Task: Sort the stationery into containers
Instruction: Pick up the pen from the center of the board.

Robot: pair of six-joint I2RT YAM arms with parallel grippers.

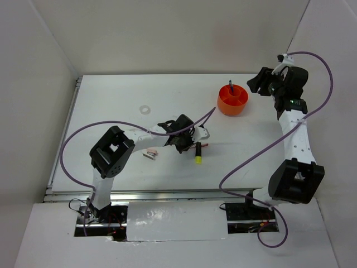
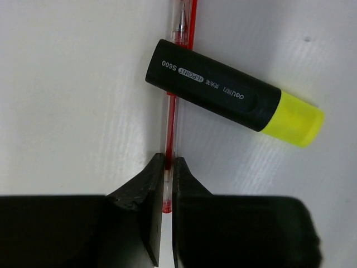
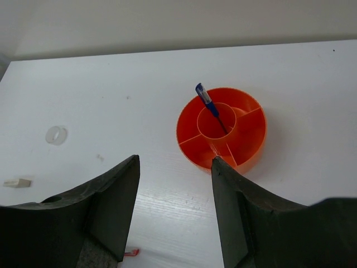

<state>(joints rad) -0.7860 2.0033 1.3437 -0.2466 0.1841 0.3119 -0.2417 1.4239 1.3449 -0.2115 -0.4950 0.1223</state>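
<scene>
My left gripper (image 2: 168, 159) is shut on the tail end of the thin red pen (image 2: 172, 114), which lies on the table. The black marker with yellow cap (image 2: 223, 95) lies across the pen, just beyond my fingertips. In the top view the left gripper (image 1: 184, 144) is at mid-table, with the marker (image 1: 197, 152) beside it. The orange tub (image 1: 232, 101) stands far right with a blue pen (image 3: 207, 100) upright in its centre cup. My right gripper (image 3: 174, 162) is open and empty, raised near the tub (image 3: 192, 131).
A white ring (image 1: 145, 109) lies on the far left part of the table and shows in the right wrist view (image 3: 56, 134). A pink-and-white eraser (image 1: 152, 151) and a small grey block (image 1: 147, 156) lie left of my left gripper. A beige block (image 3: 17, 182) shows at the left edge.
</scene>
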